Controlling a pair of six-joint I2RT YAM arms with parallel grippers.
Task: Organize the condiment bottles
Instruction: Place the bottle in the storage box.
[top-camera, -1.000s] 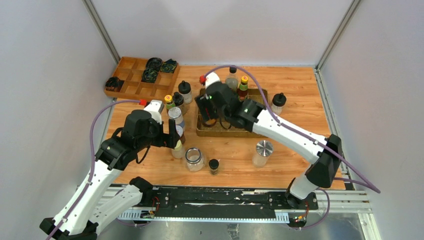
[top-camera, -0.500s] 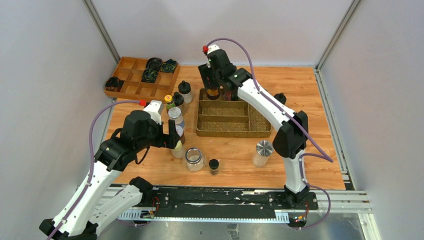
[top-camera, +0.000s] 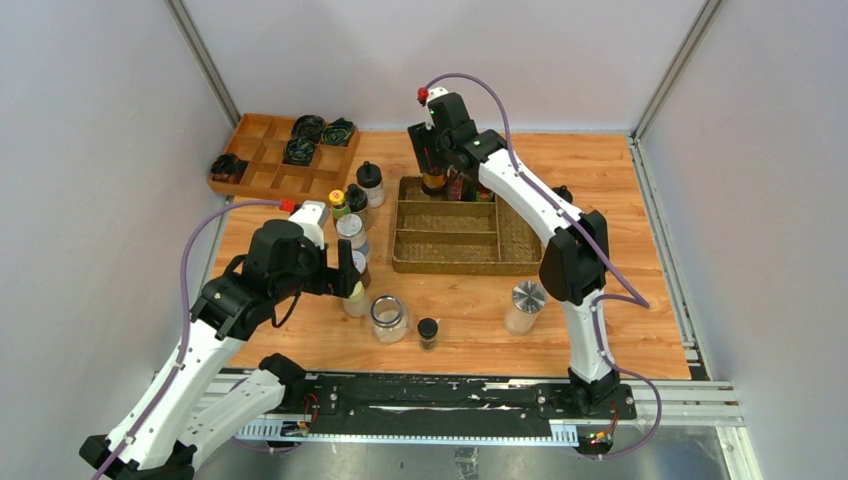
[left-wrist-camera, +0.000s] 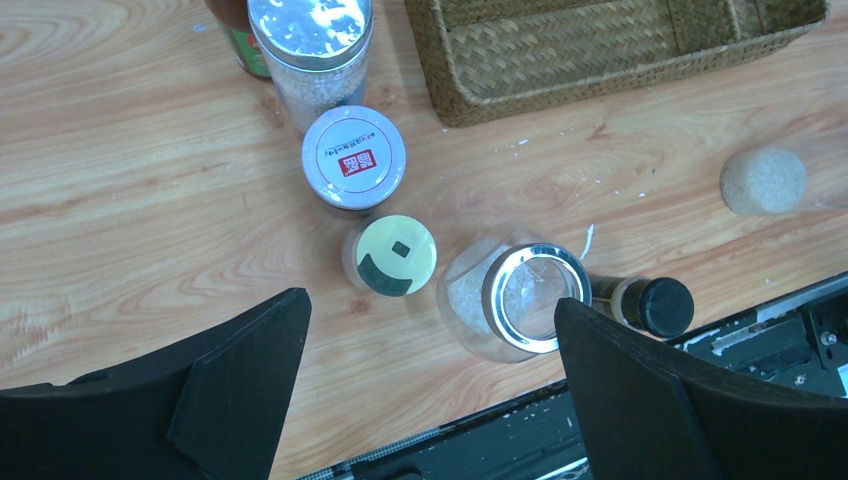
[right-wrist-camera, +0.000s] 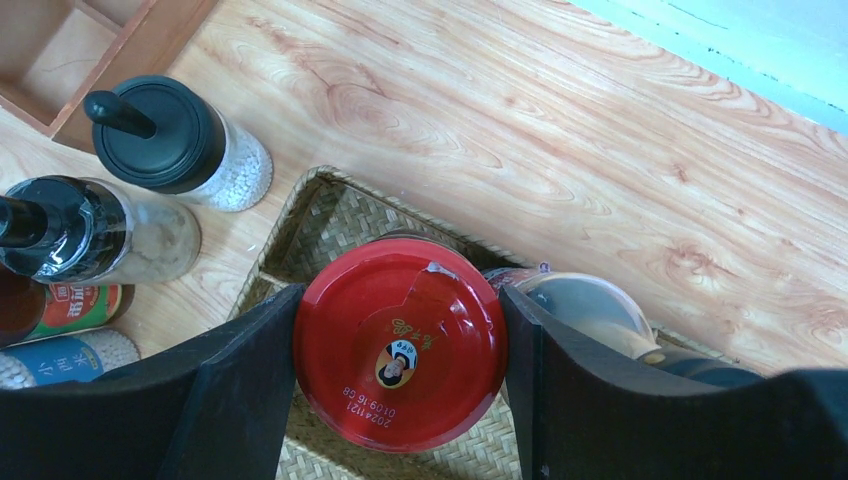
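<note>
right claw (right-wrist-camera: 402, 385) pinches the red-capped bottle (right-wrist-camera: 398, 330), one finger pressed to each side of the cap. you have it at the far-left corner of the woven tray (right-wrist-camera: 335, 215); whether its base touches the tray floor cannot be told. crowding it: a clear bottle (right-wrist-camera: 585, 310) touching on its right, inside the tray. outside the rim, just beside the corner, stands a black-spouted shaker (right-wrist-camera: 170, 135) of white grains, then a dark-capped bottle (right-wrist-camera: 90, 235). the wooden box (right-wrist-camera: 90, 50) is near, beyond the shaker.

left claw (left-wrist-camera: 430, 330) is spread wide, holding nothing, above the near-left cluster on the table (left-wrist-camera: 120, 200). under it: a pale-yellow-capped bottle (left-wrist-camera: 392, 256), touching a white-lidded jar (left-wrist-camera: 354, 160); beyond that a silver-lidded jar (left-wrist-camera: 310, 30). an open glass jar (left-wrist-camera: 520, 300) sits just beside the yellow cap, with a small black-capped bottle (left-wrist-camera: 655, 305) against its other side.
</note>
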